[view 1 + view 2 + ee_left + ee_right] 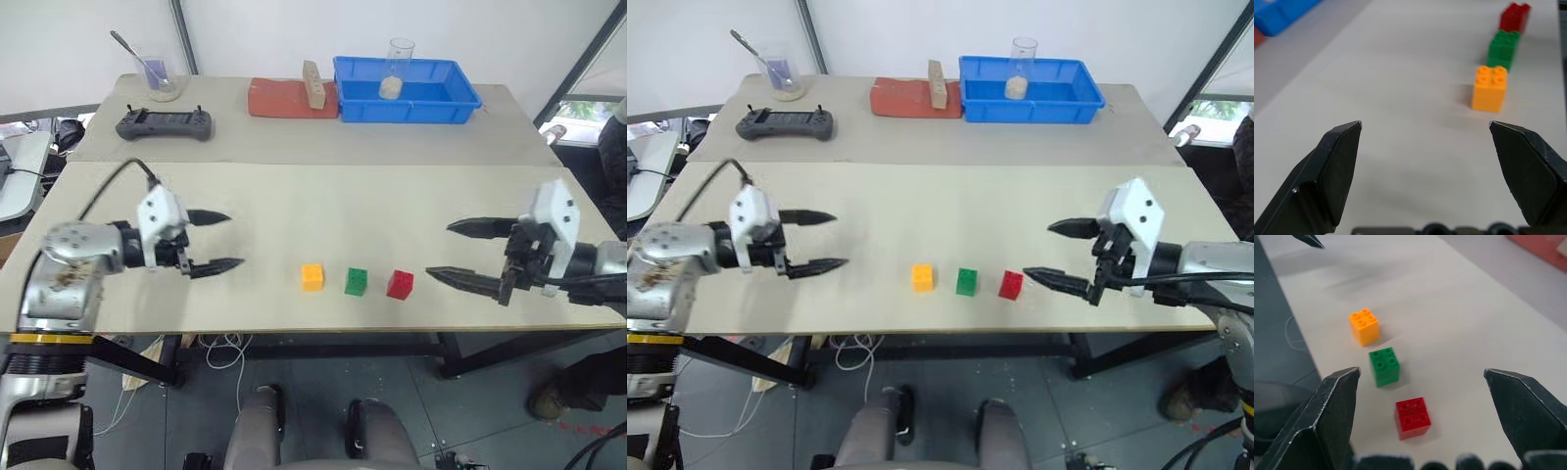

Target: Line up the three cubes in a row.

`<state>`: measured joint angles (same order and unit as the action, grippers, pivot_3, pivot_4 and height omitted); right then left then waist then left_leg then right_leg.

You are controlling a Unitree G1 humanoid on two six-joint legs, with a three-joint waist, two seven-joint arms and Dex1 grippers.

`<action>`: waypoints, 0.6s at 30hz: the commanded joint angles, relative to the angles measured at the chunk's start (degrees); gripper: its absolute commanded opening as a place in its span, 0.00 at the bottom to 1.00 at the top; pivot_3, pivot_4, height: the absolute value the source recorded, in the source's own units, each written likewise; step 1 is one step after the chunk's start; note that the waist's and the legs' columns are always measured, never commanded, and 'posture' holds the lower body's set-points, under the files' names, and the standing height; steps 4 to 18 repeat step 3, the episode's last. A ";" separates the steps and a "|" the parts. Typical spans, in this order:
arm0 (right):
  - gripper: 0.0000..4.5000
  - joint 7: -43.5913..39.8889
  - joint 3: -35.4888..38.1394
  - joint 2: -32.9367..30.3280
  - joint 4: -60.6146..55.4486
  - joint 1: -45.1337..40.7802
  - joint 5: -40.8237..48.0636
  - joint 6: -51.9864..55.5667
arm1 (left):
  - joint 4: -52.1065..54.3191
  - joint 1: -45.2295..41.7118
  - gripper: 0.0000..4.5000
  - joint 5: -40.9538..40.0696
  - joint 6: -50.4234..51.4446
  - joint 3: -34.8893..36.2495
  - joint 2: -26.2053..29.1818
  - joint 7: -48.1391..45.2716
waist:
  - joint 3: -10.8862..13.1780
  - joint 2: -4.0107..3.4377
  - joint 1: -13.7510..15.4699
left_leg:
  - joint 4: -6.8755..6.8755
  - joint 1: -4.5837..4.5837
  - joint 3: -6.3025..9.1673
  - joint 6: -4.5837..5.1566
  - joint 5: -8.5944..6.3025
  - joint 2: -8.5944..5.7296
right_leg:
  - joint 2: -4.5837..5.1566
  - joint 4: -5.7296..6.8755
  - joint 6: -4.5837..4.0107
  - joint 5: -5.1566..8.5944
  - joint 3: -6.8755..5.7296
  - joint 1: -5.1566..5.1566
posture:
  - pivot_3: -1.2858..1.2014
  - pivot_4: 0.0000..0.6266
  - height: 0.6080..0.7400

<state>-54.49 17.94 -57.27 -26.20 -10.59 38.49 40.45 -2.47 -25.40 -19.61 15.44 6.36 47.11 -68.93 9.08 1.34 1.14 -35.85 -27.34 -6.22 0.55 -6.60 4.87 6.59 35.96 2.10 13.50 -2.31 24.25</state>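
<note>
Three studded cubes stand in a straight row near the table's front edge: the orange-yellow cube (313, 277) on the left, the green cube (357, 282) in the middle, the red cube (400, 284) on the right, with small gaps between them. My left gripper (227, 241) hovers open and empty to the left of the orange-yellow cube (1489, 88), well apart from it. To the right of the red cube (1412, 417), my right gripper (450, 250) is open and holds nothing, close to that cube but not touching.
At the back of the table stand a blue bin (407, 90) holding a clear cup, a flat red slab (291, 98) with a tan wooden block (313, 84) on it, a black controller (164, 124) and a glass with a spoon (161, 78). The table's front edge (323, 331) lies close in front of the cubes.
</note>
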 commanded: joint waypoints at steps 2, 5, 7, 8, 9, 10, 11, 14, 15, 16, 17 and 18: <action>1.00 0.24 1.99 0.58 -0.52 0.64 -0.21 -1.94 | 2.91 -0.95 0.99 -0.08 1.48 -0.05 0.22 2.52 | 0.00 0.00 -0.13 | 0.01 -0.01 -0.02 0.00 0.00 0.01 | -0.01 0.01 -0.01 -0.01 0.00 0.01 | 0.52 0.24 1.00; 1.00 0.30 1.91 0.66 -0.51 0.68 -0.29 -2.04 | 3.26 -1.08 0.99 -0.06 1.76 -0.34 0.17 2.79 | 0.00 0.00 -0.13 | 0.02 -0.01 -0.02 0.00 0.00 0.01 | -0.01 0.01 -0.01 -0.01 0.00 0.00 | 0.52 0.24 1.00; 1.00 0.30 1.91 0.66 -0.51 0.68 -0.29 -2.04 | 3.26 -1.08 0.99 -0.06 1.76 -0.34 0.17 2.79 | 0.00 0.00 -0.13 | 0.02 -0.01 -0.02 0.00 0.00 0.01 | -0.01 0.01 -0.01 -0.01 0.00 0.00 | 0.52 0.24 1.00; 1.00 0.30 1.91 0.66 -0.51 0.68 -0.29 -2.04 | 3.26 -1.08 0.99 -0.06 1.76 -0.34 0.17 2.79 | 0.00 0.00 -0.13 | 0.02 -0.01 -0.02 0.00 0.00 0.01 | -0.01 0.01 -0.01 -0.01 0.00 0.00 | 0.52 0.24 1.00; 1.00 0.30 1.91 0.66 -0.51 0.68 -0.29 -2.04 | 3.26 -1.08 0.99 -0.06 1.76 -0.34 0.17 2.79 | 0.00 0.00 -0.13 | 0.02 -0.01 -0.02 0.00 0.00 0.01 | -0.01 0.01 -0.01 -0.01 0.00 0.00 | 0.52 0.24 1.00; 1.00 0.30 1.91 0.66 -0.51 0.68 -0.29 -2.04 | 3.26 -1.08 0.99 -0.06 1.76 -0.34 0.17 2.79 | 0.00 0.00 -0.13 | 0.02 -0.01 -0.02 0.00 0.00 0.01 | -0.01 0.01 -0.01 -0.01 0.00 0.00 | 0.52 0.24 1.00; 1.00 0.30 1.91 0.66 -0.51 0.68 -0.29 -2.04 | 3.26 -1.08 0.99 -0.06 1.76 -0.34 0.17 2.79 | 0.00 0.00 -0.13 | 0.02 -0.01 -0.02 0.00 0.00 0.01 | -0.01 0.01 -0.01 -0.01 0.00 0.00 | 0.52 0.24 1.00; 1.00 0.30 1.91 0.66 -0.51 0.68 -0.29 -2.04 | 3.26 -1.08 0.99 -0.06 1.76 -0.34 0.17 2.79 | 0.00 0.00 -0.13 | 0.02 -0.01 -0.02 0.00 0.00 0.01 | -0.01 0.01 -0.01 -0.01 0.00 0.00 | 0.52 0.24 1.00; 1.00 0.30 1.91 0.66 -0.51 0.68 -0.29 -2.04 | 3.26 -1.08 0.99 -0.06 1.76 -0.34 0.17 2.79 | 0.00 0.00 -0.13 | 0.02 -0.01 -0.02 0.00 0.00 0.01 | -0.01 0.01 -0.01 -0.01 0.00 0.00 | 0.52 0.24 1.00; 1.00 0.30 1.91 0.66 -0.51 0.68 -0.29 -2.04 | 3.26 -1.08 0.99 -0.06 1.76 -0.34 0.17 2.79 | 0.00 0.00 -0.13 | 0.02 -0.01 -0.02 0.00 0.00 0.01 | -0.01 0.01 -0.01 -0.01 0.00 0.00 | 0.52 0.24 1.00; 1.00 0.30 1.91 0.66 -0.51 0.68 -0.29 -2.04 | 3.26 -1.08 0.99 -0.06 1.76 -0.34 0.17 2.79 | 0.00 0.00 -0.13 | 0.02 -0.01 -0.02 0.00 0.00 0.01 | -0.01 0.01 -0.01 -0.01 0.00 0.00 | 0.52 0.24 1.00; 1.00 0.30 1.91 0.66 -0.51 0.68 -0.29 -2.04 | 3.26 -1.08 0.99 -0.06 1.76 -0.34 0.17 2.79 | 0.00 0.00 -0.13 | 0.02 -0.01 -0.02 0.00 0.00 0.01 | -0.01 0.01 -0.01 -0.01 0.00 0.00 | 0.52 0.24 1.00</action>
